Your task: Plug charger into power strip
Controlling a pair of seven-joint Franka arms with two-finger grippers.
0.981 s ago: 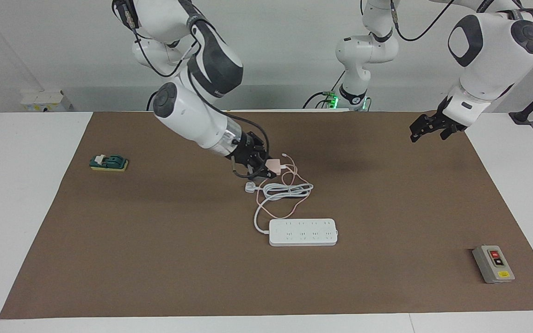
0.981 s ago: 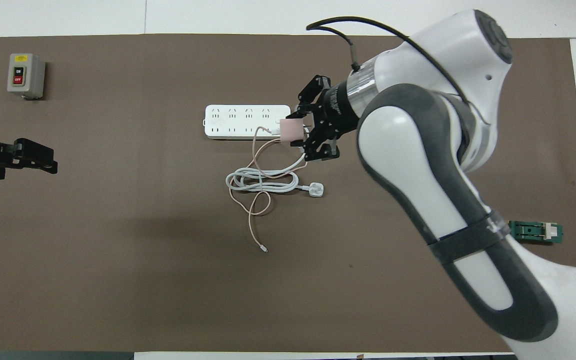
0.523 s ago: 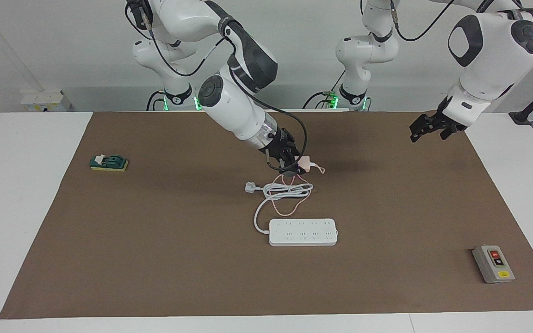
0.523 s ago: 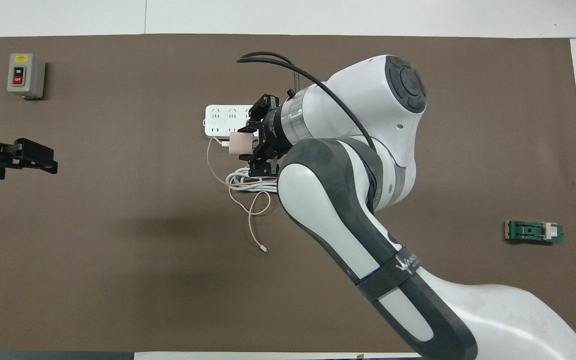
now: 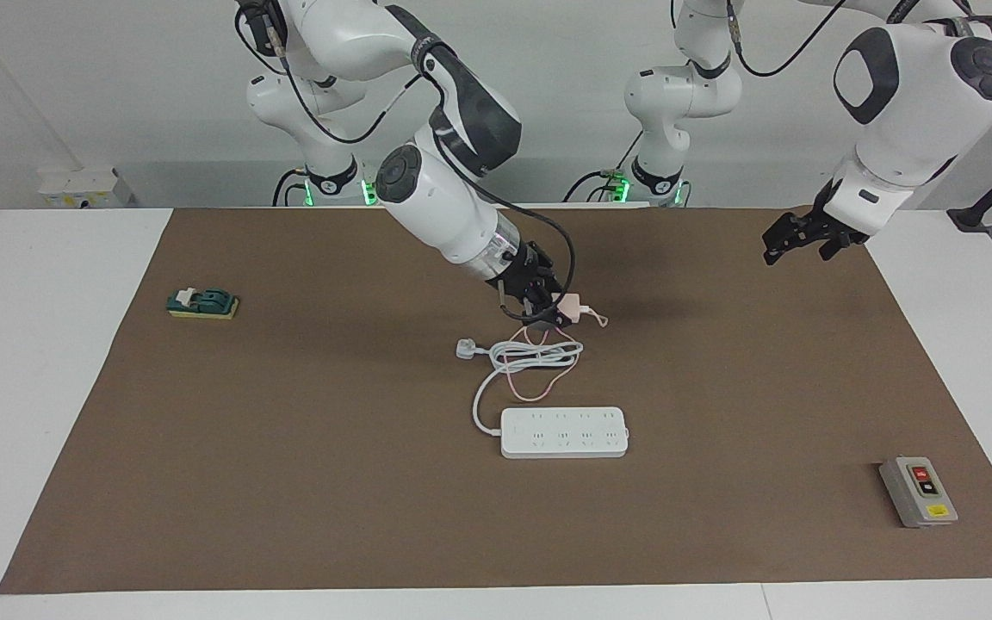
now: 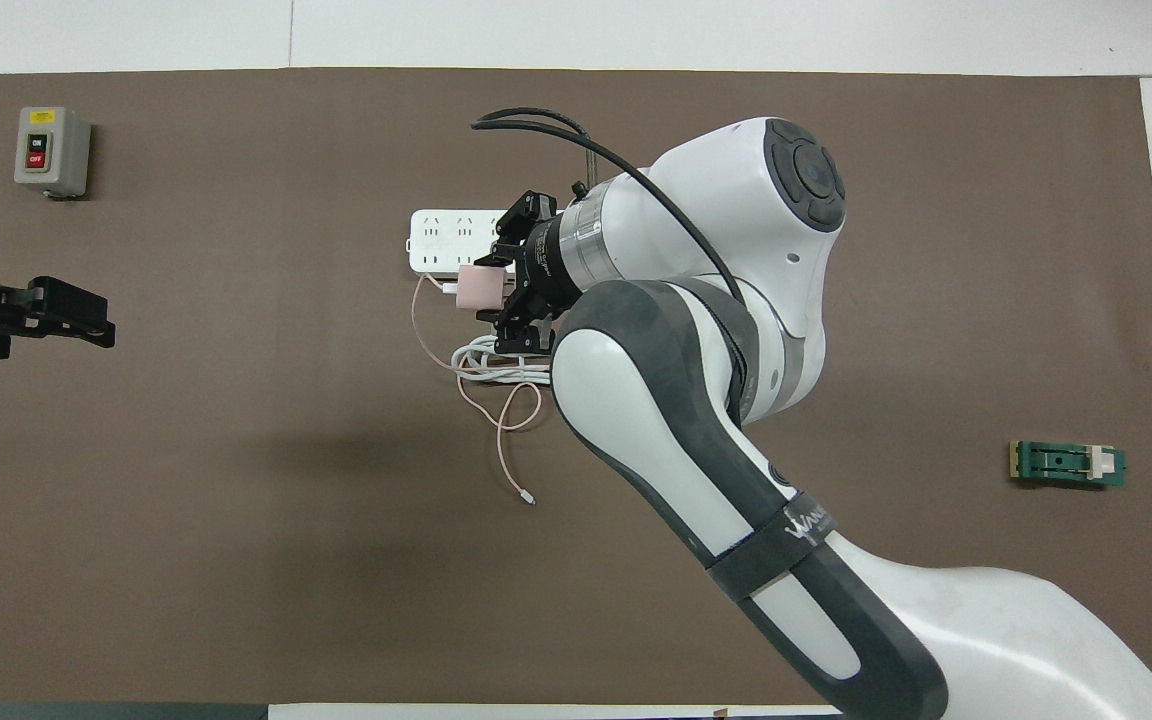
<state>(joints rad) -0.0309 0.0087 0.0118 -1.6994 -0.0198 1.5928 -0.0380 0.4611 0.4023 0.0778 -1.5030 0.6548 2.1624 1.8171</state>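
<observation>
Jaws of your right gripper [image 5: 561, 312] closed on the charger [image 5: 572, 308], lifted off the tabletop [image 5: 31, 362].

You have the small pink cube clamped in the air over the coiled white cord [image 5: 530, 353], which lies nearer to the robots than the power strip [image 5: 564, 432]; in the overhead view the cube [image 6: 480, 288] covers the strip's edge [image 6: 436, 240], yet the facing view shows it well above and apart from the sockets. Its thin pink cable [image 6: 496, 420] hangs down and loops across the white coil onto the brown mat [image 5: 289, 448]. Your left gripper [image 5: 793, 238] waits with jaws open over the mat's edge at the left arm's end. You also have a grey button box [image 5: 918, 491] and a green block [image 5: 202, 303] lying at the two ends of the mat.
</observation>
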